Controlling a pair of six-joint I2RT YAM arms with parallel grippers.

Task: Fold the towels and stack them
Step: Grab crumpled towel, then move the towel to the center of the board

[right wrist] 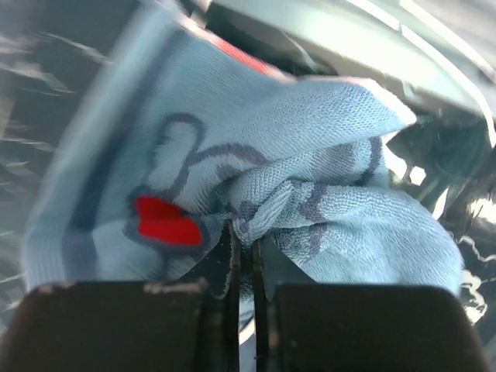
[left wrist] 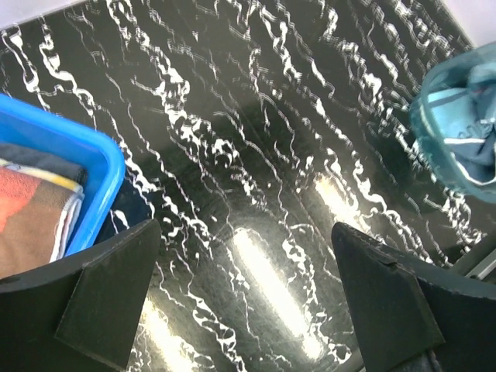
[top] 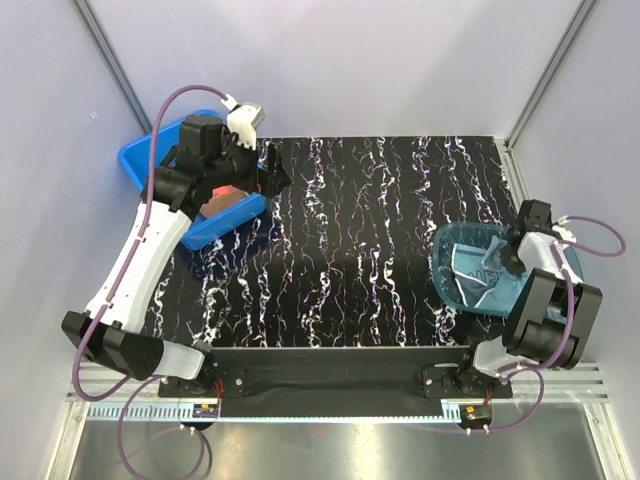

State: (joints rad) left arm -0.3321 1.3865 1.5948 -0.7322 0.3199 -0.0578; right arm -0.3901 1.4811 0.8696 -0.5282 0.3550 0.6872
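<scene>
A light blue towel [right wrist: 310, 132] with dark lines and a red mark lies bunched in the translucent teal bowl [top: 440, 262] at the right of the table. My right gripper [right wrist: 244, 229] is shut on a fold of this towel [top: 475, 272], its jaws pinching the cloth between them; in the top view it [top: 505, 262] reaches down into the bowl. Folded towels [left wrist: 31, 217], brown-red on top with yellow and navy edges, lie in the blue tub [left wrist: 101, 155]. My left gripper [left wrist: 246, 232] hangs open and empty above the table just right of the tub.
The blue tub [top: 140, 160] stands at the back left, partly hidden under my left arm. The black marbled table top [top: 370, 220] spreads between tub and bowl. Grey walls close in the back and sides.
</scene>
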